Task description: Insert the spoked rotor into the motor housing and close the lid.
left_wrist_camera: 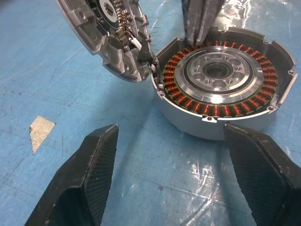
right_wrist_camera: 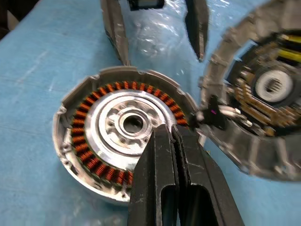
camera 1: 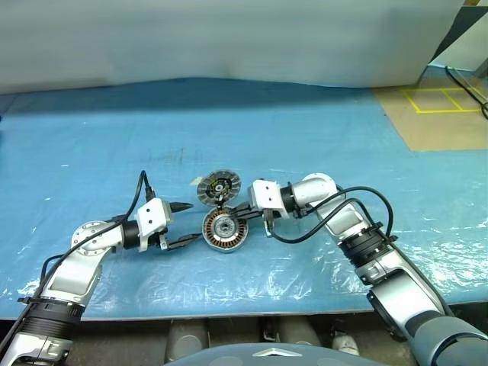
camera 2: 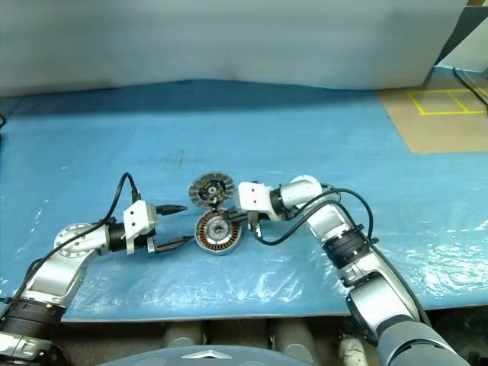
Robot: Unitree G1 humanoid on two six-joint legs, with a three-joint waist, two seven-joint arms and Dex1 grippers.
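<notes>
At centre frame on the blue bench (camera 1: 320,145), the housing (camera 1: 224,232) already carries the rotor (left_wrist_camera: 217,73), leaving the lid (camera 1: 218,187) propped open behind it: stiff, light metal, best pushed by its rim, between the wide left claw (camera 1: 185,224) and shut, empty right claw (camera 1: 242,216).

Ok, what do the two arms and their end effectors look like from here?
Both arms are silver-grey metal with black joint bands and white wrist blocks. Each has a looping black cable. The left end effector and right end effector each have two black fingers, with textured pads.
</notes>
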